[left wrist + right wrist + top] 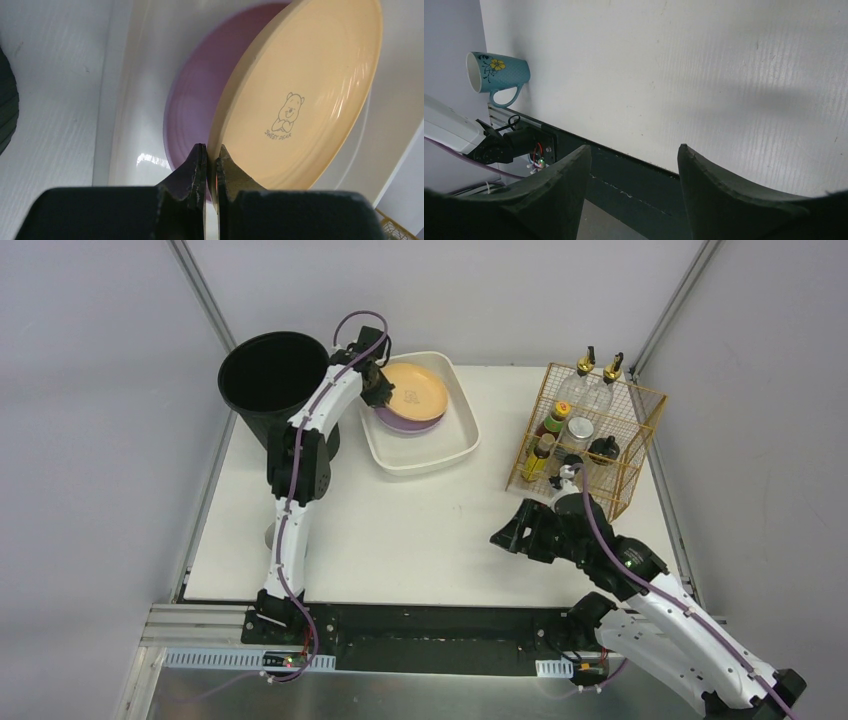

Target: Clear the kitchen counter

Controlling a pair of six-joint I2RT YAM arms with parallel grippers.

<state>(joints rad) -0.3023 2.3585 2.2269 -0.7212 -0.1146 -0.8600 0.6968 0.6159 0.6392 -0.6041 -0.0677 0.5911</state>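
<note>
My left gripper (381, 390) (210, 152) is shut on the rim of a pale orange plate (415, 391) (305, 95) with a small bear print. It holds the plate tilted over a purple plate (395, 420) (195, 85) that lies in the white basin (455, 447) (127, 100). My right gripper (503, 538) (634, 155) is open and empty, low over the white kitchen counter (400, 530) (684, 65) near its black front rail (624, 165). A teal mug (496, 75) with a yellow flower stands upright at the counter's front left corner, mostly hidden behind the left arm in the top view.
A black bin (273, 375) stands at the counter's back left, beside the basin. A gold wire rack (590, 440) with several bottles and jars stands at the back right, just beyond my right arm.
</note>
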